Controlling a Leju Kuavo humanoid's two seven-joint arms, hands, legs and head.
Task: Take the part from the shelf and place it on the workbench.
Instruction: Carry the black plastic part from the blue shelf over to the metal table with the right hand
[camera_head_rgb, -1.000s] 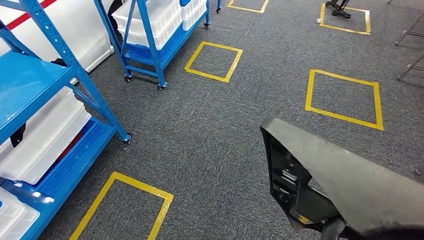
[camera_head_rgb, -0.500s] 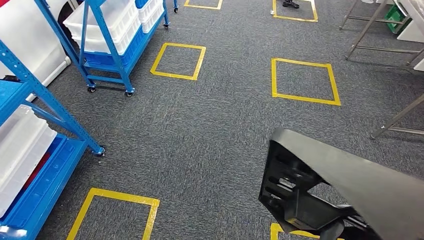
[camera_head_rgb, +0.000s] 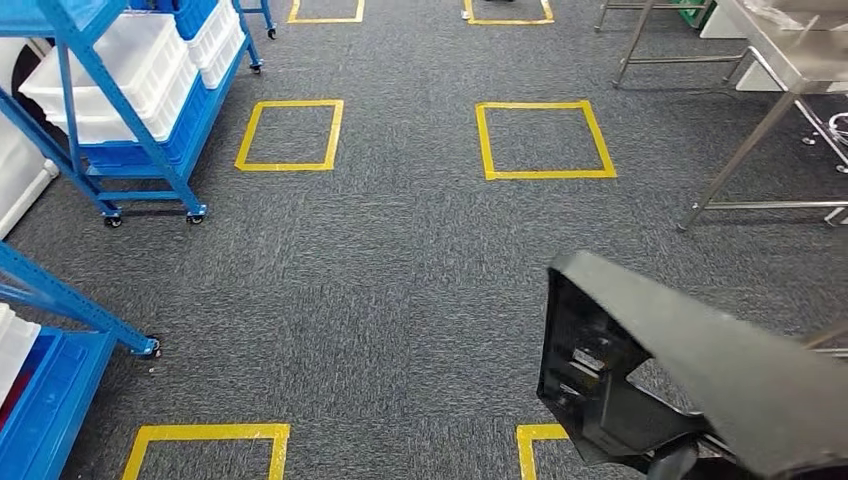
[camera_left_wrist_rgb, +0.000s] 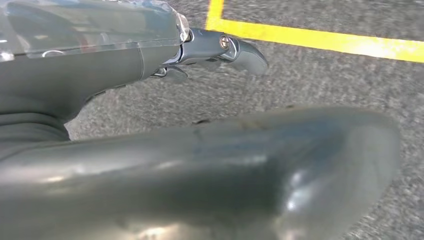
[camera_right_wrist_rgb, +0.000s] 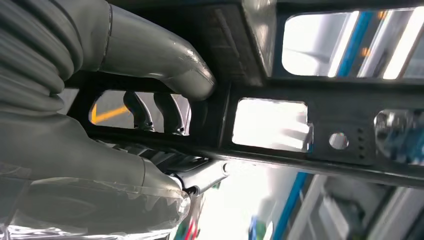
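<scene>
The part is a large black plastic panel with a ribbed, cut-out underside, carried low at the right of the head view above the carpet. My right hand grips one of its frame bars, thumb over the bar and darker fingers wrapped behind it. A bit of that hand peeks out under the part. The steel workbench stands at the far right, well ahead of the part. My left hand hangs over the carpet holding nothing, its thumb pointing out.
A blue wheeled shelf with white bins stands at the left. A second blue shelf's post crosses the lower left. Yellow tape squares mark the grey carpet between shelves and workbench.
The whole view has swung to the right: the camera moved. The blue shelves slid off to the left and the steel workbench came in at the upper right. The part stays in my right hand.
</scene>
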